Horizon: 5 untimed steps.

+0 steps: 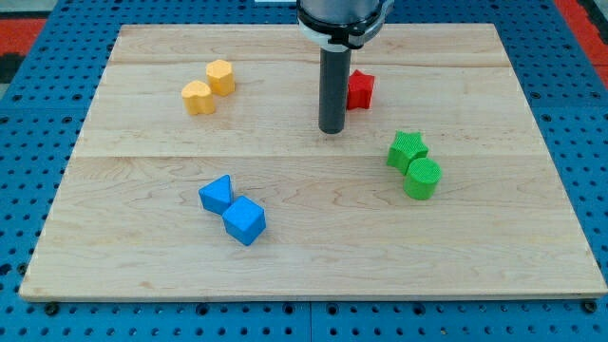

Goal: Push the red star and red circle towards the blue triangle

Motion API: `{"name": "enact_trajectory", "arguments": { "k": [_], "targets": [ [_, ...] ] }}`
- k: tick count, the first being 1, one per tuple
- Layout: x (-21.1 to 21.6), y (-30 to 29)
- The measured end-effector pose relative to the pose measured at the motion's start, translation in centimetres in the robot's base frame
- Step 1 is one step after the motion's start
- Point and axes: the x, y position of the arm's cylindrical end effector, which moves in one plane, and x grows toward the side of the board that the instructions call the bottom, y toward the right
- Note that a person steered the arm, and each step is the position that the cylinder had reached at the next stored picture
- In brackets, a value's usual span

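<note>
My tip (332,129) rests on the wooden board (494,256), just left of and slightly nearer than the red star (360,89), whose left edge the rod hides. There is no claw to open or close, only the bare rod. The red circle cannot be seen; it may sit behind the rod, but I cannot tell. The blue triangle (217,195) lies well apart, near and to the left, touching a blue cube (245,220). This looks like the approach step: the tip probably has to get round to the star's far right side before pushing it toward the triangle.
</note>
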Motion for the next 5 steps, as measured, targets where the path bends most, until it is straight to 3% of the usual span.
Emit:
{"name": "enact_trajectory", "arguments": {
  "k": [4,5],
  "targets": [
    [0.0,-0.2],
    [-0.8,3.1]
  ]
}}
